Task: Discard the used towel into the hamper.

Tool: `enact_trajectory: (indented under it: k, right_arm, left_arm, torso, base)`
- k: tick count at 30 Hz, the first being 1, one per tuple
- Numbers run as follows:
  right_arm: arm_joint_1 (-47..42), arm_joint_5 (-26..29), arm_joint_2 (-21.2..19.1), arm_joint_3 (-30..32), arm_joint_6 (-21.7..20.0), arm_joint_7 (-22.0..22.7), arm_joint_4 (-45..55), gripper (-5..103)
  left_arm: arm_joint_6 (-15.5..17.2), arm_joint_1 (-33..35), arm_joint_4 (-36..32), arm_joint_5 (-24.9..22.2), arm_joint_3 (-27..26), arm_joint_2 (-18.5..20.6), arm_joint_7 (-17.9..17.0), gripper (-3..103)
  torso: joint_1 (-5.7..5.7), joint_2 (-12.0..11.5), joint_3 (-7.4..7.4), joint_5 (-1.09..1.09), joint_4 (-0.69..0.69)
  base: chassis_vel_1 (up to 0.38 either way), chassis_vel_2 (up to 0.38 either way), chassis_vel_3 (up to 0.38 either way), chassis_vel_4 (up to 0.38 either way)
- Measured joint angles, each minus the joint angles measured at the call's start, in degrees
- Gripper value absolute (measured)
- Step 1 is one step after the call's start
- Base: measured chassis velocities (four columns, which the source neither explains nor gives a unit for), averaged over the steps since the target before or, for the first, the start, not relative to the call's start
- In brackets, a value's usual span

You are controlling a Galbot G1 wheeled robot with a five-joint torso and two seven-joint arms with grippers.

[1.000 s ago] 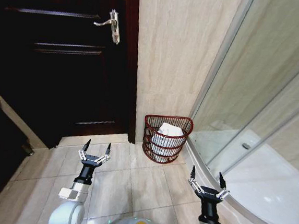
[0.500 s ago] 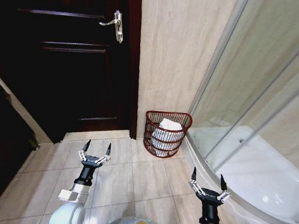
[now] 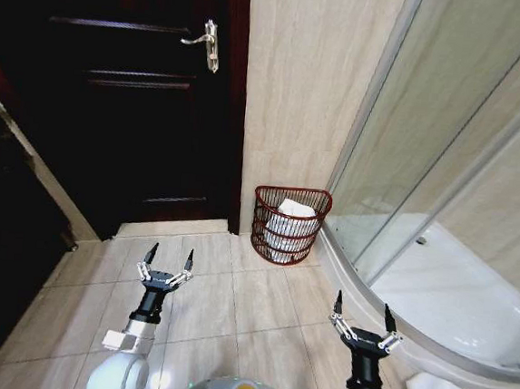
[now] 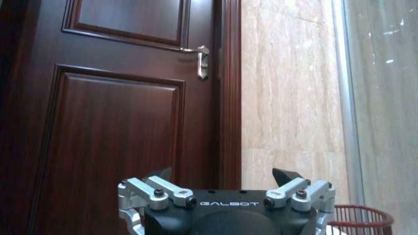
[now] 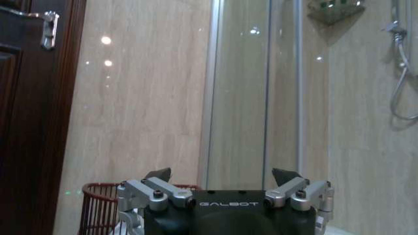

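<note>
Farther off now as my view shifts, the round reddish-brown wire hamper [image 3: 290, 224], white towel [image 3: 293, 217] inside, stands against the beige wall [image 3: 306, 89]; my left gripper [image 3: 166, 263] and right gripper [image 3: 361, 314] hover spread, holding nothing.

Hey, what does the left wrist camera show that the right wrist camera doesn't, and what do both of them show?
Left wrist view alone: most of the dark wooden door, with its raised panels, and the open left pincer in front. Right wrist view alone: the shower hose, a corner shelf behind the glass, and the open right pincer. Both share: the red hamper, the silver door handle, the beige tiled wall and the shower enclosure's glass.
</note>
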Motion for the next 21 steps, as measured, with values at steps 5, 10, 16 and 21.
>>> enact_trajectory:
  k: [5,10,16,21]
  right_arm:
    - [0.33,0.02,0.11,0.01,0.27,0.87,-0.25,100]
    - [0.3,0.03,0.18,0.01,0.27,1.1,-0.24,100]
    - [0.28,0.05,0.19,0.01,0.25,1.34,-0.24,100]
    - [0.38,0.08,0.08,0.17,-0.05,1.58,-0.24,100]
  left_arm:
    - [0.11,0.17,0.07,0.82,0.02,0.15,-0.23,100]
    - [0.08,0.34,0.09,1.23,0.04,0.29,-0.18,100]
    - [-0.09,0.21,0.17,1.33,0.01,0.29,-0.09,100]
    - [-0.28,0.06,0.29,1.35,0.01,0.15,-0.05,100]
  torso:
    - [0.0,0.0,0.0,0.01,0.0]
    - [0.0,0.0,0.01,0.01,0.01]
    - [0.0,0.0,0.01,0.01,0.01]
    - [0.0,0.0,0.01,0.01,0.01]
  base:
    - [0.036,-0.042,-0.039,0.035]
    - [0.0,0.0,0.0,0.0]
    - [-0.015,-0.005,-0.01,-0.012]
    - [-0.039,-0.04,-0.034,-0.039]
